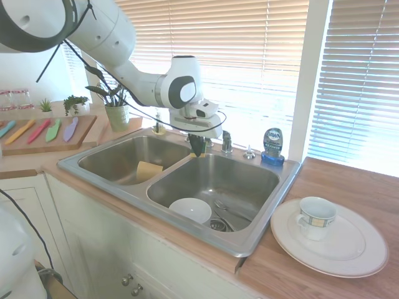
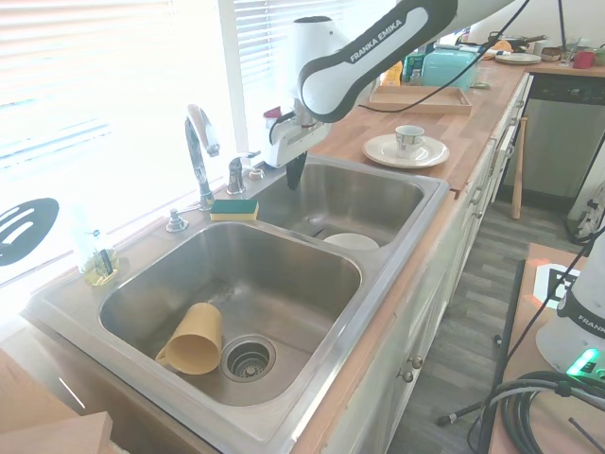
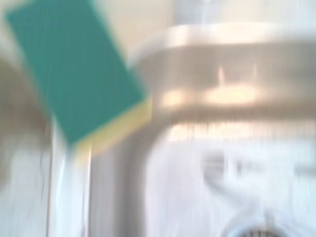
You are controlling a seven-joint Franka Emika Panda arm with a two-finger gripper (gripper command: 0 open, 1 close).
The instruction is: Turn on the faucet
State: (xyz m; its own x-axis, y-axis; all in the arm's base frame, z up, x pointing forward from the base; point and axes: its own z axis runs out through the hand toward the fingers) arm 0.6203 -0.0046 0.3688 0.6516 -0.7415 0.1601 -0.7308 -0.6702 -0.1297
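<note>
Behind sink point(image 2: 416, 203) — faucet point(image 2: 199, 151) well apart from gripper point(image 2: 295, 173).

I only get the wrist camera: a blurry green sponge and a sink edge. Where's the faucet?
Observer: The faucet stands at the sink's back rim, just behind that sponge.
Operator: Is the gripper touching it?
Observer: No. The gripper hangs apart from it, over the back edge of the basin that holds a white bowl.
Operator: And the other basin?
Observer: A yellow cup lies on its side beside the drain.
</note>
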